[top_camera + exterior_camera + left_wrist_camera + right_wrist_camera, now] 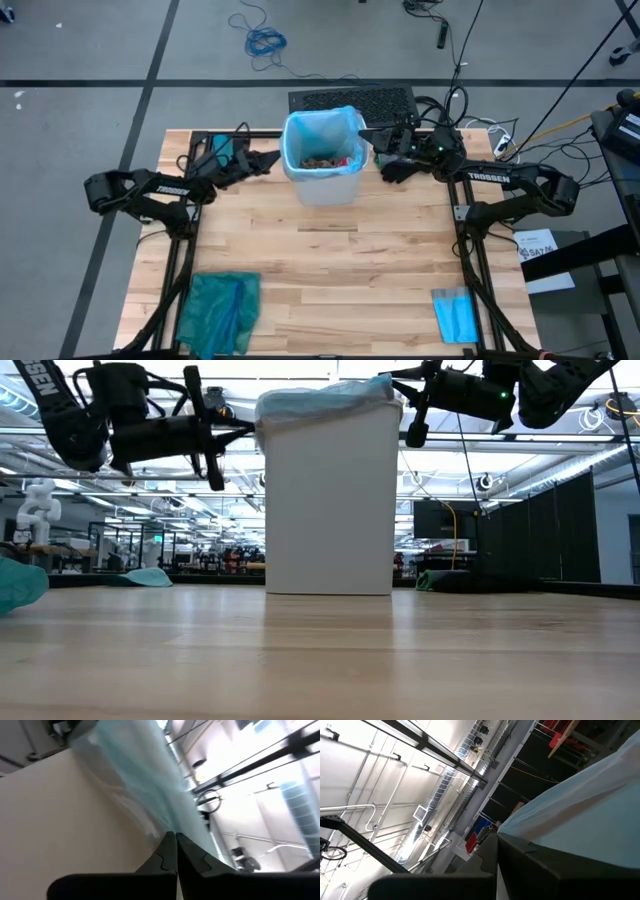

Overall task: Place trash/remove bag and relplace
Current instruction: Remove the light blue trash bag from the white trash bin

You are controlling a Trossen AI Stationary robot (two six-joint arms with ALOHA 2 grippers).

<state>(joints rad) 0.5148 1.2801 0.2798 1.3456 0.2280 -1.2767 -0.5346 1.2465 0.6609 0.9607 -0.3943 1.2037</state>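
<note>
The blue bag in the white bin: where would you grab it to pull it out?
By the cuff folded over the rim of the bin, from opposite outer sides. The bag hangs loose only there; both hands, left hand and right hand, are shut at that edge.

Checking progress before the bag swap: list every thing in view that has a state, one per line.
bin: upright, lined
bag: in the bin, rim folded over its edge
trash: inside the bag
left gripper: shut on the bag rim
right gripper: shut on the bag rim
teal-green bag: crumpled on table
blue sheet: folded flat

Overhead, table-level and two wrist views, sharing bin (pixel 323 165).
</note>
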